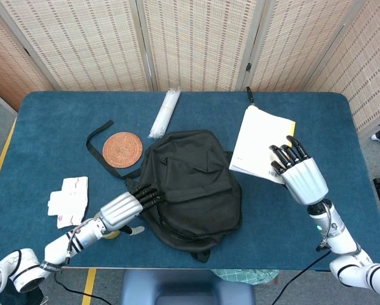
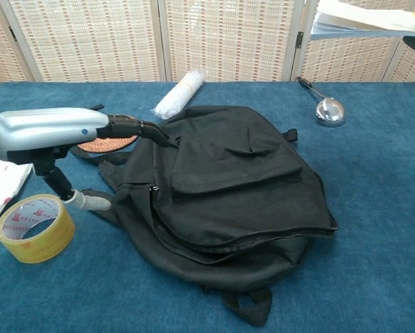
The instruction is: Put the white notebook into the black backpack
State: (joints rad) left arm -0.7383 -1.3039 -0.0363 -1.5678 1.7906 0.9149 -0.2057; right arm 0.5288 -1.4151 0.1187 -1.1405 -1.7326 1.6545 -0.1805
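The black backpack [image 1: 190,184] [image 2: 228,187] lies flat in the middle of the blue table. My right hand [image 1: 298,175] grips the white notebook [image 1: 260,143] [image 2: 367,19] by its right edge and holds it in the air, to the right of the backpack and well above the table. My left hand [image 1: 123,206] [image 2: 55,132] holds nothing. Its fingers [image 2: 134,128] stretch out over the backpack's left edge, and its thumb points down beside the bag. I cannot tell whether the fingers touch the fabric.
A yellow tape roll [image 2: 34,227] sits under my left hand. A white packet [image 1: 69,200] lies further left. A woven coaster [image 1: 122,147] is left of the bag and a plastic sleeve [image 1: 164,113] is behind it. A metal spoon [image 2: 329,107] rests at the back right.
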